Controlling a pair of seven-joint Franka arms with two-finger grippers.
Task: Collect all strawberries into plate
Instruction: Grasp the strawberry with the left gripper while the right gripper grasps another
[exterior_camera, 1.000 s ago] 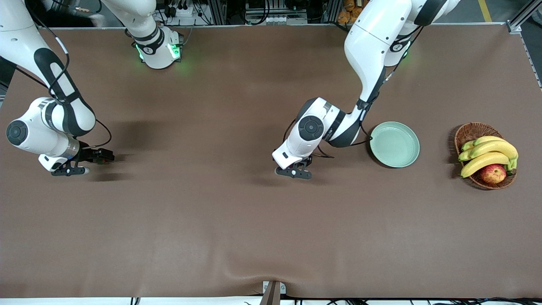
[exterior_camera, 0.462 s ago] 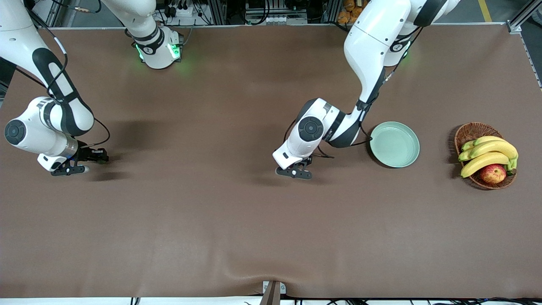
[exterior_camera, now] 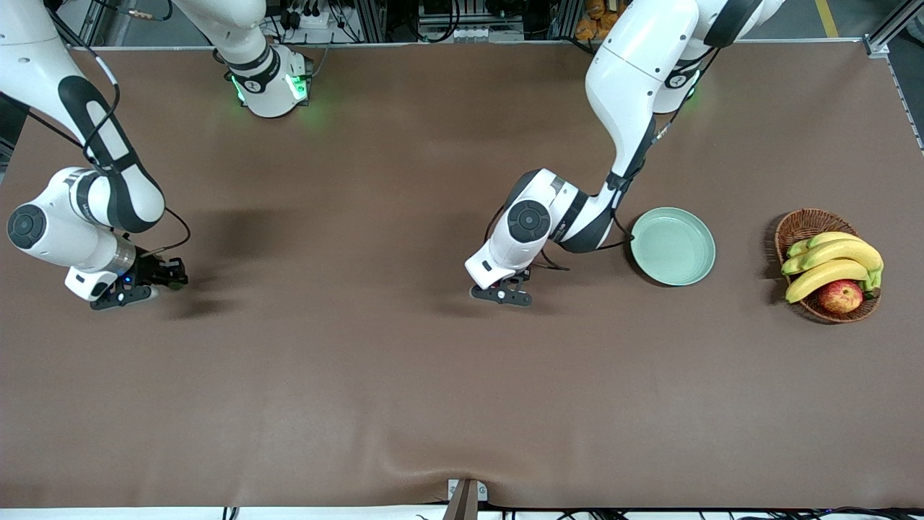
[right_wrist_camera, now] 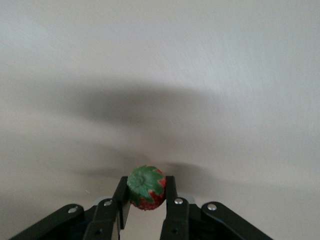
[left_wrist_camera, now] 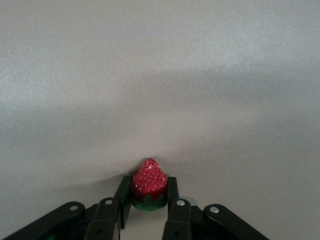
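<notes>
Between the left gripper's (left_wrist_camera: 148,202) fingers (left_wrist_camera: 172,189), a bumpy red strawberry (left_wrist_camera: 148,180).

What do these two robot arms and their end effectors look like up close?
Both arms are glossy white with black joint bands, round dark grey joint caps and thin black cables. Green lights glow at the bases. The left end effector and right end effector are black, with slim metal fingers fixed by silver screws.

The table (exterior_camera: 361,375) has a matt brown cover like soft leather or cloth, with light wrinkles at the lower middle of the front view. The plate (exterior_camera: 673,246) looks smooth and glossy. The basket (exterior_camera: 800,225) is rough woven wicker. The arms' shells are shiny white plastic. Each strawberry (left_wrist_camera: 148,183) (right_wrist_camera: 146,187) has bumpy, slightly glossy skin, held between matt black fingers (left_wrist_camera: 107,216) (right_wrist_camera: 106,215).
</notes>
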